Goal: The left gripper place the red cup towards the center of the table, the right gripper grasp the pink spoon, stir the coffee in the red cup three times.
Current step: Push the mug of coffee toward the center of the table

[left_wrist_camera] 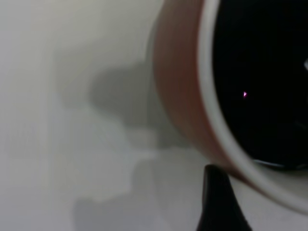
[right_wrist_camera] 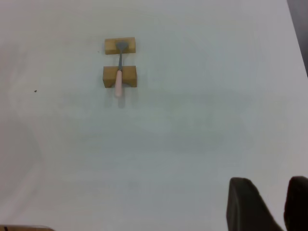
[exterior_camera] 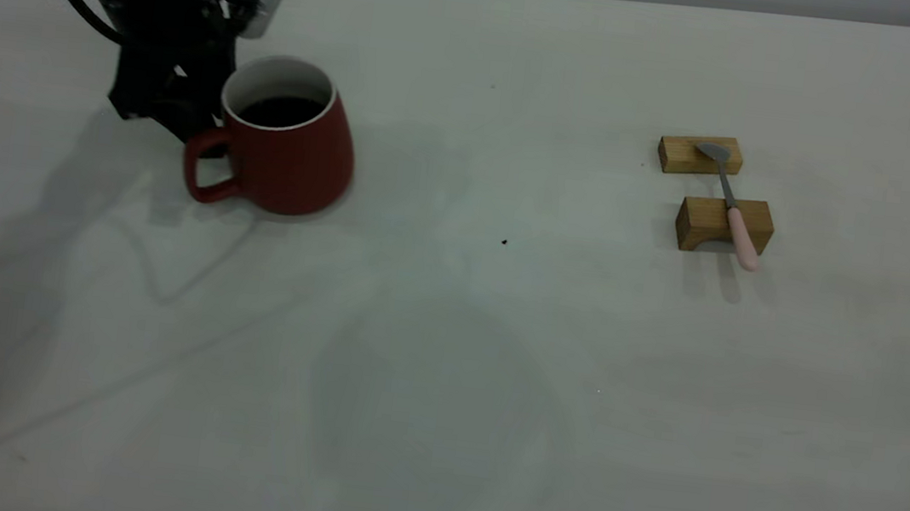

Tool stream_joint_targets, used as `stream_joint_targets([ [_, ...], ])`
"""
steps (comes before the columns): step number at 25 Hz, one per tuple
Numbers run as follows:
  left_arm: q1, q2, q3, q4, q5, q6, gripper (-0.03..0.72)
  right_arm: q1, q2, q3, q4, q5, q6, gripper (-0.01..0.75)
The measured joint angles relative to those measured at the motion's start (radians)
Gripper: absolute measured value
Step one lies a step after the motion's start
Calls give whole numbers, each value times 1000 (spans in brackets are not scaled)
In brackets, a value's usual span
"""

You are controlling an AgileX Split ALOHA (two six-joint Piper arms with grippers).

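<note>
Left gripper (exterior_camera: 179, 117) fingers hidden behind the red cup (exterior_camera: 287, 151); right gripper (right_wrist_camera: 269, 207) cut off at frame edge.

far wooden block (exterior_camera: 699, 155) | near wooden block (exterior_camera: 724, 224) | just apart, right side

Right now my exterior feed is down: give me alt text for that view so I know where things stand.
The left gripper sits at the far left, right behind the red cup of dark coffee, its handle toward the left. To the right, apart, the pink spoon bridges two wooden blocks on the table. The right arm is not in this view.
</note>
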Motion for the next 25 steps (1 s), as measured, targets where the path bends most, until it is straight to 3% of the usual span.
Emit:
stream_joint_targets([
  [10,-108,9,0,-212,-46,0,462,0,0,0,0,0,0,238],
  [19,-199,9,0,-253,-132,0,459,0,0,0,0,0,0,238],
  [25,-190,8,0,-230,-128,-58,459,0,0,0,0,0,0,238],
])
